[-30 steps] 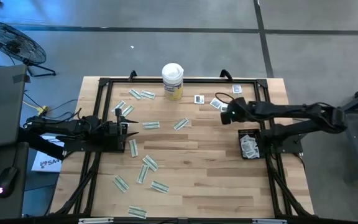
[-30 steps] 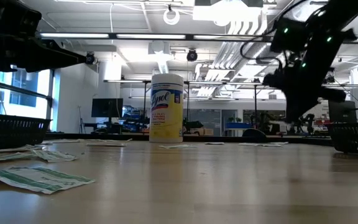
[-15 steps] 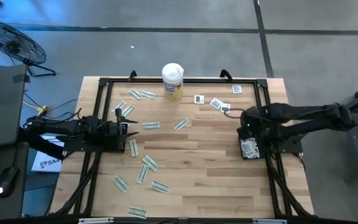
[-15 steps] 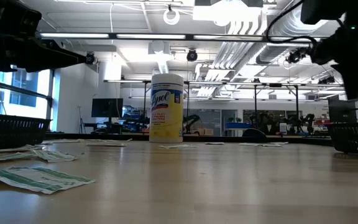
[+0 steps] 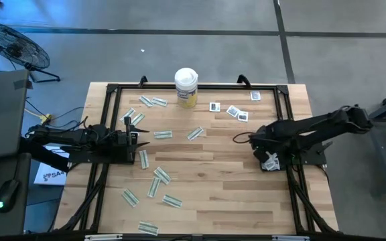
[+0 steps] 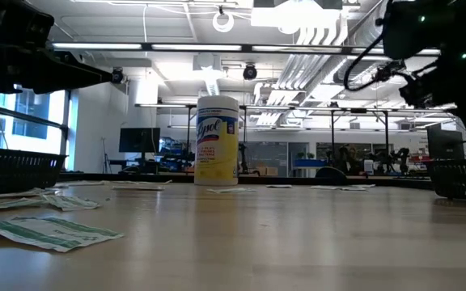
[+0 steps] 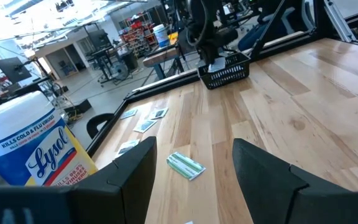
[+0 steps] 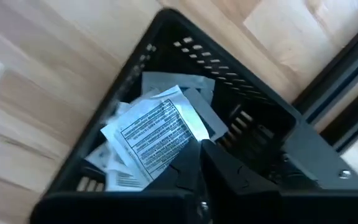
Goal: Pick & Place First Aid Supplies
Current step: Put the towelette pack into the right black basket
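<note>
Several pale green-white strips (image 5: 162, 175) lie flat across the left and middle of the table. White squares with dark marks (image 5: 232, 110) lie near the far edge. My right gripper (image 5: 265, 142) hovers over the black basket (image 5: 261, 151) at the right edge. It is shut on a white printed packet (image 8: 157, 132), above other packets in the basket (image 8: 229, 59). My left gripper (image 5: 138, 137) waits open above the table's left side. One strip (image 7: 185, 165) lies on the wood ahead of its fingers. My right gripper pinches the white printed packet by one corner (image 8: 190, 142) between its two fingers. It comes from above, pointing down into the basket. The packet spreads out ahead of the fingertips, over the packets that lie in the basket; whether it rests on them I cannot tell.
A white-lidded canister with a yellow label (image 5: 186, 87) stands at the far edge's middle. A black frame (image 5: 112, 88) runs round the tabletop. In the low view a second dark basket (image 6: 14, 168) shows at the left. Bare wood lies between the strips and the right basket.
My right gripper has moved from beside the white squares near the far edge toward the near edge, and now stands over the basket. The left arm has kept still.
</note>
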Tool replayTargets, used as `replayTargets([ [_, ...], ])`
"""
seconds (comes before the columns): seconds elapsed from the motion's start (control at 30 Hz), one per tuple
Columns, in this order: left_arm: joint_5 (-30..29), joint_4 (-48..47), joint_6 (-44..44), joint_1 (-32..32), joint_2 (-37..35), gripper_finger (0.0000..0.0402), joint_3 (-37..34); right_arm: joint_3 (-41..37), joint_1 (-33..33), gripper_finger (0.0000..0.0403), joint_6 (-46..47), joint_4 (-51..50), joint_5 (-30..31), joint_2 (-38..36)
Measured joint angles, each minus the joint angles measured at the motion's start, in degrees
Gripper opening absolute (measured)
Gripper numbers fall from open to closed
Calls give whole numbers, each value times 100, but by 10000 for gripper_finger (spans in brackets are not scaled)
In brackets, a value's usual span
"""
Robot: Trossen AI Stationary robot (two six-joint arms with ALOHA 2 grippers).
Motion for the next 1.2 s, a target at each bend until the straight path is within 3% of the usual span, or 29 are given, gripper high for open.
replayTargets([
  [0.23,0,2,0,1,-1,206,0,45,-17,82,-252,-64,22,708],
  [0.37,0,1,-2,-1,1,206,0,487,-91,113,-321,-433,-11,844],
  [0.47,0,1,0,1,0,206,0,1024,-248,122,-65,-972,457,880],
  [0.57,0,1,-1,1,0,206,0,1480,-407,123,276,-846,1354,863],
  [0.67,0,0,0,-1,1,206,0,1705,-652,124,340,-222,2200,861],
  [0.77,0,2,-1,1,-1,206,0,1562,-1076,124,128,811,2632,856],
  [1.0,0,2,-2,1,0,206,0,332,-2152,124,-279,4223,2247,1073],
  [1.2,0,0,0,0,0,206,0,46,-2337,124,-213,4736,2537,1778],
])
